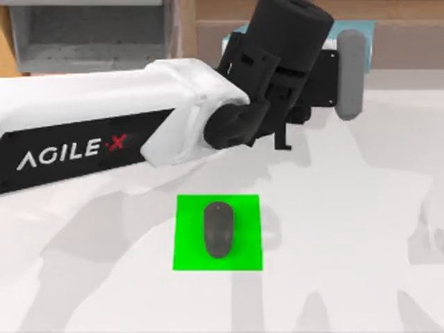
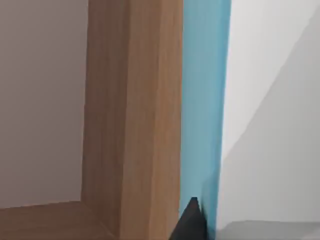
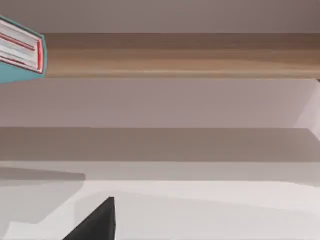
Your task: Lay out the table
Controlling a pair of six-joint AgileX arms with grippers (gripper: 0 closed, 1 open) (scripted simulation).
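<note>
1. Under the camera, the tabletop [image 1: 347,229] is broad, flat, smooth and white, plain, with grey shadows on it.
2. A dark grey computer mouse [image 1: 218,229] lies on the green square mat [image 1: 191,215] near its middle.
3. The left arm [image 1: 104,125] reaches to the far edge near a blue book [image 2: 205,100] beside the wooden shelf [image 2: 145,110]; I cannot tell how its fingers stand.

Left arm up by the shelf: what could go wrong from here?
1. The left hand is at the blue book, close to the wooden shelf; a small reach forward could knock the book against it.
2. The arm spans the table above the mouse on the green mat; a low retreat might clip it.
</note>
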